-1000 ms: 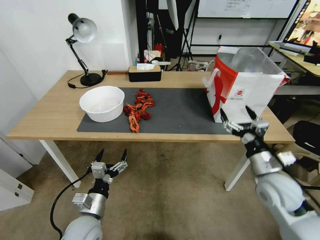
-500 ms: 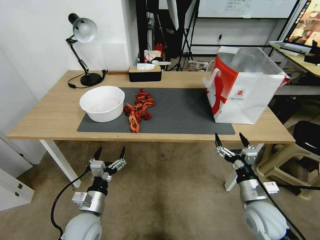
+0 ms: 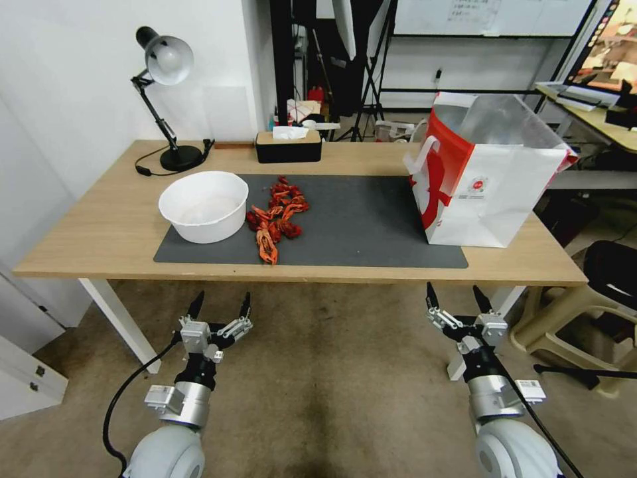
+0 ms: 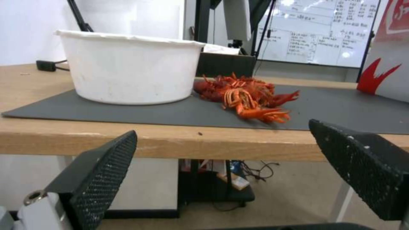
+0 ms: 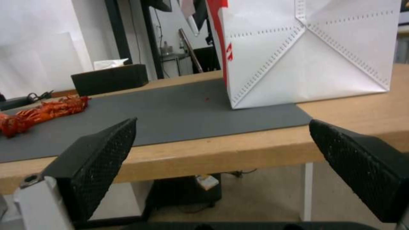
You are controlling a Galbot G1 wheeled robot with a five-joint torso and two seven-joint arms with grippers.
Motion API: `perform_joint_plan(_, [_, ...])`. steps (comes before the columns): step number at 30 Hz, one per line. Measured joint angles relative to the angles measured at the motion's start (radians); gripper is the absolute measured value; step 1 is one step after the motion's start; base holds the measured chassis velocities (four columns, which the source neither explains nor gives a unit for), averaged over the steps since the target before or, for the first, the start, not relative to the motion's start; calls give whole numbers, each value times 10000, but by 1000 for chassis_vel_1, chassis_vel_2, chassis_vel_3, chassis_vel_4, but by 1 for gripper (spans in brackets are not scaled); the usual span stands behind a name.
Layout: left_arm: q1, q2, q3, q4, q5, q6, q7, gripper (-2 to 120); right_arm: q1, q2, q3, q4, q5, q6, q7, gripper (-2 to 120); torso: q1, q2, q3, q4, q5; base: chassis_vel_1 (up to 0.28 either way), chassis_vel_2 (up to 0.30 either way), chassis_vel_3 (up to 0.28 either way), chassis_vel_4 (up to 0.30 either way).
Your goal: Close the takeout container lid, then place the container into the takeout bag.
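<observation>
Both pincers, left pincer (image 3: 220, 305) and right pincer (image 3: 456, 299), spread, in front of table (image 3: 99, 232).

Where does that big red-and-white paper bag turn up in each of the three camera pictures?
Head view: the takeout bag stands on the table's right end, upright and open.
Left wrist view: a red-and-white sliver of it shows at the edge.
Right wrist view: its white creased side looms large.
Shared landmark: the dark mat under its corner.

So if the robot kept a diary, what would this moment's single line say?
left gripper: open, in front of table edge | right gripper: open, in front of table edge | takeout bag: upright on table
</observation>
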Motion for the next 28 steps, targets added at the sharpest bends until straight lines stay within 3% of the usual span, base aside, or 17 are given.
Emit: perform_joint_plan(28, [13,2,-3,6,18,-7,-45,100,-3,5,-1,4,103,-96,-49,100,2,0,0,0,-1,0,0,0,0])
